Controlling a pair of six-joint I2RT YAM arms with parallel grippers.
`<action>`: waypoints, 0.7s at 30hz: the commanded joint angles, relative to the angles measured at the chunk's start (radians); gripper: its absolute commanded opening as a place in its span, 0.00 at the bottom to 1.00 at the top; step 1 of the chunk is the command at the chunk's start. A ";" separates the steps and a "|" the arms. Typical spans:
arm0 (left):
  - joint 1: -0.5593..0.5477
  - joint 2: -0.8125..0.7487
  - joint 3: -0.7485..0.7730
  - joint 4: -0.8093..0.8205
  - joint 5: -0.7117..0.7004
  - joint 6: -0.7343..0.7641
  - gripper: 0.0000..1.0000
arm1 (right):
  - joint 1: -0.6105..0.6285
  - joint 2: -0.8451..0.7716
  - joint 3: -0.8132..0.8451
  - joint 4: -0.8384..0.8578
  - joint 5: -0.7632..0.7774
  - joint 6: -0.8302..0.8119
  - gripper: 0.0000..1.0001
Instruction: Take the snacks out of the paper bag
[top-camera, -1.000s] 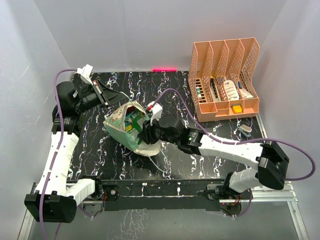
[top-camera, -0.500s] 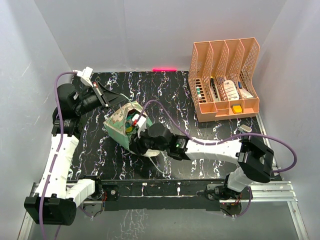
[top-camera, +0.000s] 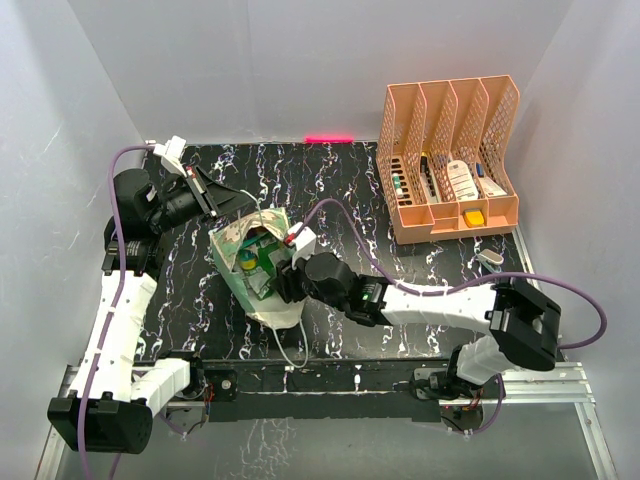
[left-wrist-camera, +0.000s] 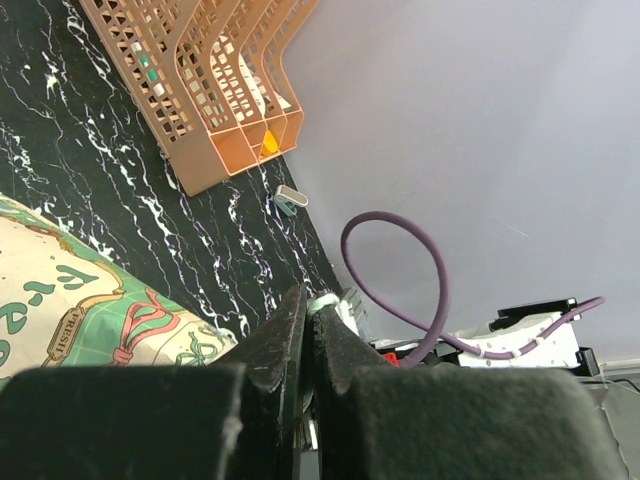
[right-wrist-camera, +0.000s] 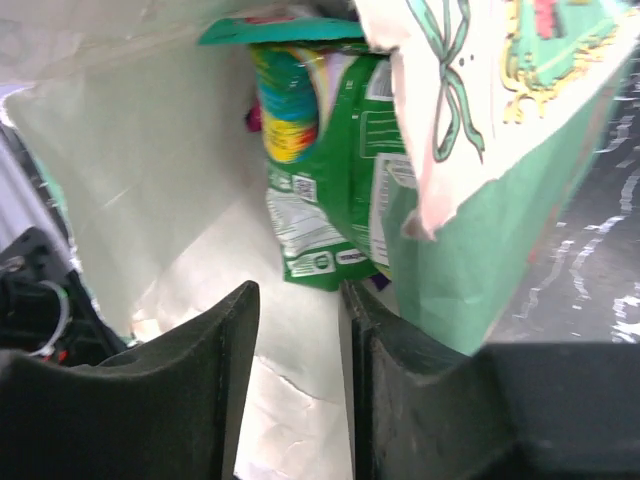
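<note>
The mint-green paper bag (top-camera: 228, 262) lies on its side mid-table with its mouth open toward my right arm. Green and other colored snacks (top-camera: 262, 260) show inside it. My left gripper (top-camera: 246, 204) is shut on one of the bag's string handles and holds it up. In the left wrist view a pale green sliver is pinched at the left gripper (left-wrist-camera: 322, 303), next to the patterned panel of the paper bag (left-wrist-camera: 70, 300). My right gripper (top-camera: 284, 282) is open at the bag's mouth. In the right wrist view the right gripper (right-wrist-camera: 298, 310) is empty, just short of a green packet (right-wrist-camera: 335, 190) on the bag's pale lining (right-wrist-camera: 150, 170).
A peach mesh organizer (top-camera: 450, 160) with small bottles and boxes stands at the back right; it also shows in the left wrist view (left-wrist-camera: 200, 90). A small grey object (top-camera: 490, 260) lies in front of it. A white string handle (top-camera: 290, 350) trails from the bag toward the near edge.
My right gripper has moved down at the bag's mouth. The bag has shifted and its mouth now gapes wider. My left gripper has stayed in place with the bag's handle.
</note>
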 joint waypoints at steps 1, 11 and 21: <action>-0.002 -0.032 0.028 0.002 0.003 0.003 0.00 | 0.000 -0.044 0.042 -0.042 0.222 -0.069 0.46; -0.002 -0.031 0.016 0.004 -0.005 -0.002 0.00 | -0.001 0.091 0.128 0.049 0.331 -0.103 0.83; -0.002 -0.029 0.020 -0.012 -0.008 0.011 0.00 | -0.015 0.214 0.178 0.209 0.276 -0.195 0.99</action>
